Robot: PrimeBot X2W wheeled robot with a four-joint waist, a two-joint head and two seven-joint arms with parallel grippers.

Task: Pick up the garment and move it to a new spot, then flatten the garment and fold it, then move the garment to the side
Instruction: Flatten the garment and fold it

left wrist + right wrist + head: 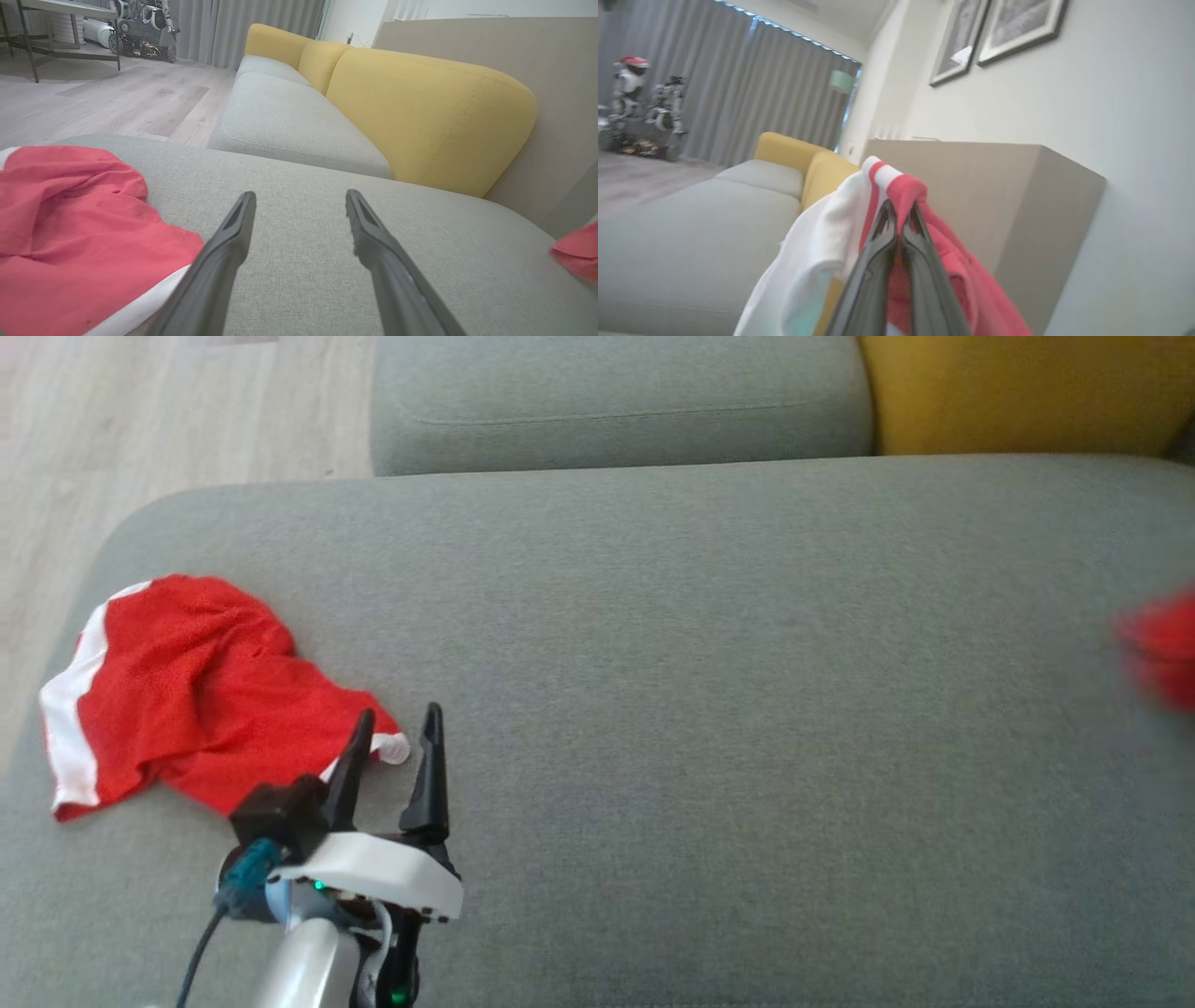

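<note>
A crumpled red garment with white trim (pixel 187 691) lies on the grey sofa seat (pixel 747 709) at the left. My left gripper (pixel 399 711) stands open just right of its near corner, the left finger over the white hem (pixel 135 312), with nothing between the fingers (pixel 300 195). A second piece of red and white cloth (pixel 822 252) hangs lifted off the seat, and my right gripper (pixel 901 206) is shut on it. That cloth shows as a red blur (pixel 1162 649) at the right edge of the head view and at the right (pixel 579 249) of the left wrist view.
Yellow backrest cushions (pixel 1018 392) run along the far right, and another grey seat cushion (pixel 616 401) lies beyond. Wooden floor (pixel 140 411) lies past the sofa's left edge. A beige panel (pixel 994 186) and a wall stand behind the sofa.
</note>
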